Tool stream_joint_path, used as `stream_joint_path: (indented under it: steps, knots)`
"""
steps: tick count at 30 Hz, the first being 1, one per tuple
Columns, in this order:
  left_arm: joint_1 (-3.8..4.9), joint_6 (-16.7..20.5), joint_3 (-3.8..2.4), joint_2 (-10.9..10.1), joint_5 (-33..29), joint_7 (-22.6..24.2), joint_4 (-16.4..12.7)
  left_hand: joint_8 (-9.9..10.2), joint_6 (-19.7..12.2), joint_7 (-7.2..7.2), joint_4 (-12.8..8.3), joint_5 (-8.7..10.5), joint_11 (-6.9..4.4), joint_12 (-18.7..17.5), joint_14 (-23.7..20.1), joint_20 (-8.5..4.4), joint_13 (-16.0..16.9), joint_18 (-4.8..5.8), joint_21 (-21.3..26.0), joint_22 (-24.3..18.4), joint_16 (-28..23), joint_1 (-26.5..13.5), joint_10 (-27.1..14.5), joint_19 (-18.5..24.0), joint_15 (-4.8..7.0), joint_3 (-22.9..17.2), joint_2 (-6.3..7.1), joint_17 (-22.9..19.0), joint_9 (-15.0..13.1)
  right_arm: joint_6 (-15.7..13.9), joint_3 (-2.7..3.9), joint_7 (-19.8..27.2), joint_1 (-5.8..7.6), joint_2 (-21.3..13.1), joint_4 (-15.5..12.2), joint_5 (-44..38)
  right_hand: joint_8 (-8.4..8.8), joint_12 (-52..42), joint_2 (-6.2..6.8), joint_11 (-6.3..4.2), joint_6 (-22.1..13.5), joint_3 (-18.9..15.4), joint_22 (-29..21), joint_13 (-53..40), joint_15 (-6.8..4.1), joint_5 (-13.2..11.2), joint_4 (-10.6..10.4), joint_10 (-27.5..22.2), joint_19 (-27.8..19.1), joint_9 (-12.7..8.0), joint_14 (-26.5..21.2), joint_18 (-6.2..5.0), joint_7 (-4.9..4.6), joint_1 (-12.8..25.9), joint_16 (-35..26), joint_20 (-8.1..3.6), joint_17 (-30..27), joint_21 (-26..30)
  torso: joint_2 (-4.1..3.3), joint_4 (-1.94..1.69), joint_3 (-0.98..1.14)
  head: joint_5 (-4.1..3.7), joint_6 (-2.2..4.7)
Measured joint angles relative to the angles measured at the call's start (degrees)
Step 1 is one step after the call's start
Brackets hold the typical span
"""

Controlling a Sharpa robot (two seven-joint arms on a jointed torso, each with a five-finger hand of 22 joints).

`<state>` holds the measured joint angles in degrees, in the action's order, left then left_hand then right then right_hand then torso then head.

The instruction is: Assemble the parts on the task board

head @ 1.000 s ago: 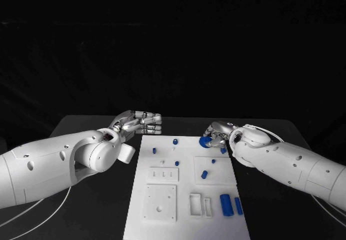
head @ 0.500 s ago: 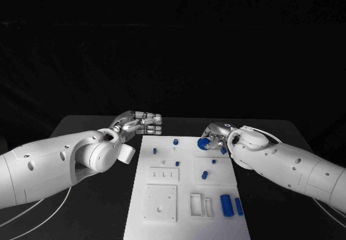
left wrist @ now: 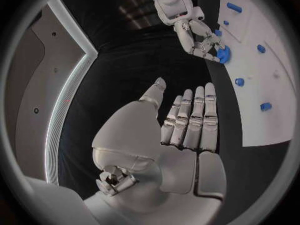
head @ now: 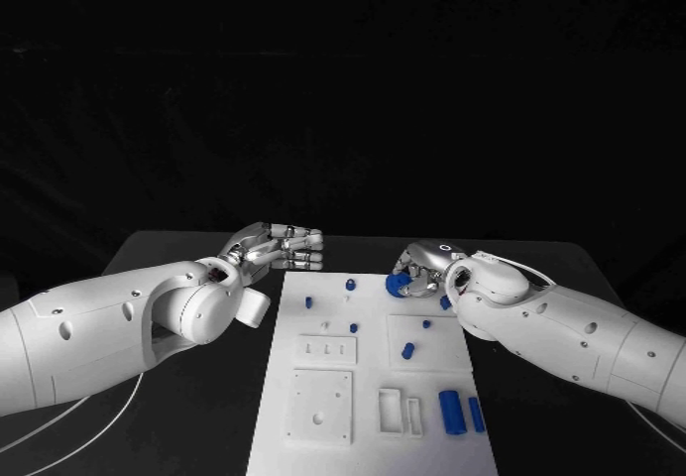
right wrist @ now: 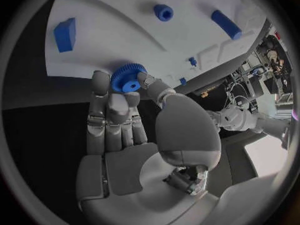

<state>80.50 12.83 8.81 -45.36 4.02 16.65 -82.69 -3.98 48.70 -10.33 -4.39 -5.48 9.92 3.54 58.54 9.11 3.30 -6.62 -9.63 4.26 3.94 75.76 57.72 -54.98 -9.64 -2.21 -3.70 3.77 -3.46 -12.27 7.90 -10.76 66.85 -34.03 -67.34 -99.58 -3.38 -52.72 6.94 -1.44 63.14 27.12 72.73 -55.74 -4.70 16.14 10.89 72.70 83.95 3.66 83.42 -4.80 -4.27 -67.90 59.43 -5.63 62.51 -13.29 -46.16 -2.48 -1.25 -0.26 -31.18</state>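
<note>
The white task board (head: 375, 377) lies lengthwise in the middle of the table. My right hand (head: 424, 266) hovers over the board's far right corner and pinches a blue gear (head: 400, 285) in its fingertips; the right wrist view shows the gear (right wrist: 128, 78) between thumb and fingers, above the board (right wrist: 125, 20). My left hand (head: 282, 245) is beyond the board's far left corner, fingers straight and side by side, holding nothing. In the left wrist view, the left hand (left wrist: 187, 127) faces the right hand (left wrist: 199, 35) and the gear (left wrist: 224, 55).
Blue parts are on the board: a peg (head: 350, 285) near the far edge, small pieces (head: 353, 325) (head: 407, 349) in the middle, two cylinders (head: 449, 409) at the near right. White recessed plates (head: 320, 404) are on the near left. Black table surrounds the board.
My right hand has drifted slightly left with the blue gear in its fingertips. The left hand has hardly moved.
</note>
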Motion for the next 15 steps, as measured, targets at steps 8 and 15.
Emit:
stream_joint_path:
  steps: [8,15]
  knots:
    - [0.0,0.01,0.0,-0.08,0.01,0.0,0.03,0.0,0.0,0.0,0.0,0.0,0.0,0.0,0.0,0.0,0.0,0.0,0.0,0.0,0.0,0.0,0.0,0.0,0.0,0.0,0.0,0.0,0.0,-1.0,0.01,-0.73,0.15,0.17,-4.35,-1.73,-0.04,-0.21,0.23,0.01,-0.01,-1.6,0.15,-0.18,0.0,0.46,-2.2,0.0,0.2,0.01,0.0,0.0,-0.01,-0.24,0.24,-0.2,0.11,0.0,0.01,0.1,0.08,0.42,0.22]
    - [0.0,0.01,0.0,-0.09,0.01,-0.01,-0.06,0.0,0.0,0.0,0.0,0.0,0.0,0.0,0.0,0.0,0.0,0.0,0.0,0.0,0.0,0.0,0.0,0.0,0.0,0.0,0.0,0.0,0.0,-1.86,-0.36,-1.19,0.2,1.73,-6.82,-3.8,-0.05,-0.21,0.52,-0.1,-0.02,-2.08,0.15,-0.23,0.0,0.5,-2.68,0.12,0.2,0.03,0.0,0.0,-0.02,-0.53,0.24,-0.2,0.11,0.0,-0.02,0.04,0.08,0.88,0.48]
